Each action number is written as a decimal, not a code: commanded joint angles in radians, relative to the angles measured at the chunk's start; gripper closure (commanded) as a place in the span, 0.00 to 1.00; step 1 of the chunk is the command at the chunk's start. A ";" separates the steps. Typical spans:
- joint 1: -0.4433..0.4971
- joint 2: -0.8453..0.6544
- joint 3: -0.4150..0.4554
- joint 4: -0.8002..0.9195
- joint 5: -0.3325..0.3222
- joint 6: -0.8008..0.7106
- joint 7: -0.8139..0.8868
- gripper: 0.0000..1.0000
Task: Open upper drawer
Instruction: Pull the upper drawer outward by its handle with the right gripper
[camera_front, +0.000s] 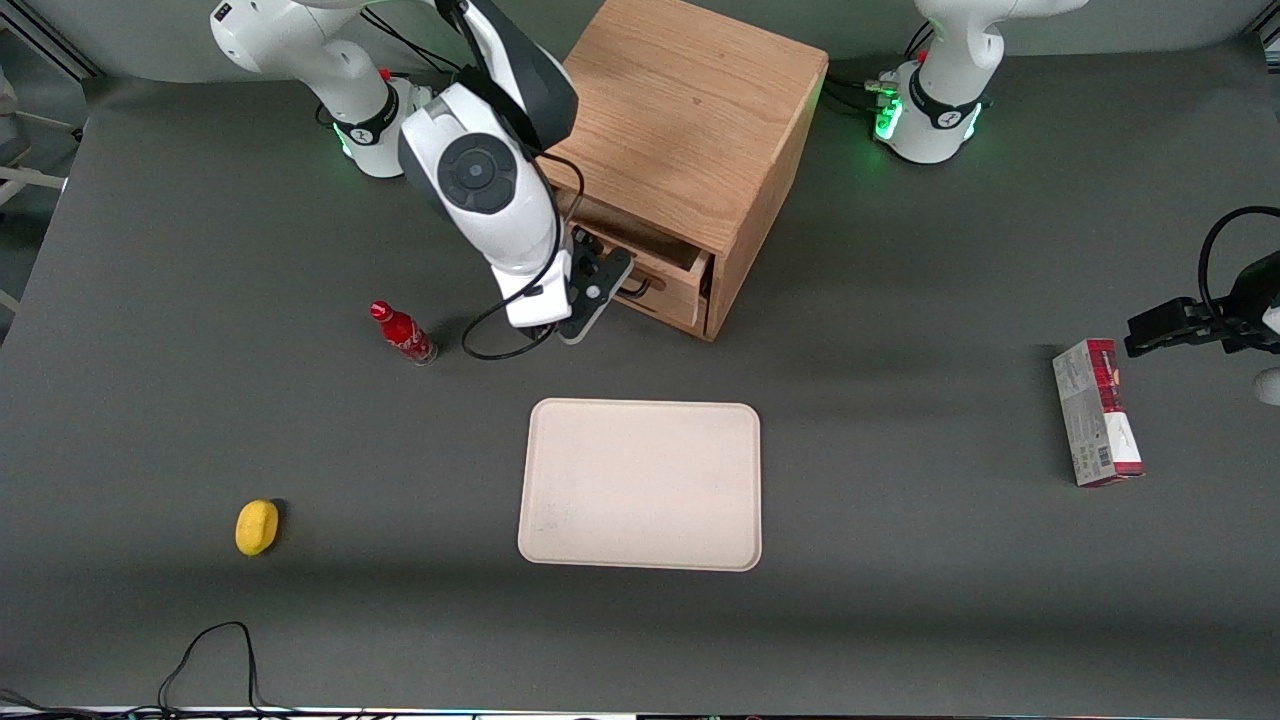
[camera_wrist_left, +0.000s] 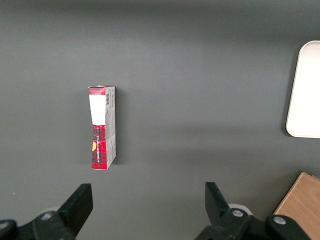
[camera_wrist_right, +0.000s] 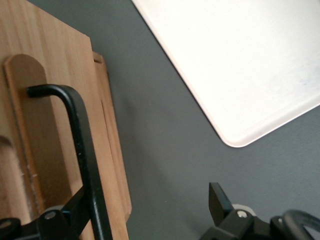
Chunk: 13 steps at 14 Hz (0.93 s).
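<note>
Fingers of the gripper (camera_front: 612, 283) stand spread at the upper drawer (camera_front: 668, 272), tray (camera_front: 640, 485) nearer the camera, bottle (camera_front: 403, 333) beside.

Light-wood upper drawer (camera_front: 665, 262), partly open

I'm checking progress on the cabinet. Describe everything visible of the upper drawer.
The upper drawer is a shallow light-wood box, pulled partly out of the oak cabinet toward the tray. Its thin black wire handle stands off a rounded wooden mount. The gripper is at the drawer front, one finger against the handle.
</note>
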 joint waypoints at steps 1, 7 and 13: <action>-0.033 0.035 0.002 0.056 -0.016 -0.005 -0.030 0.00; -0.061 0.086 0.001 0.099 -0.017 -0.005 -0.060 0.00; -0.118 0.120 0.001 0.152 -0.017 -0.017 -0.060 0.00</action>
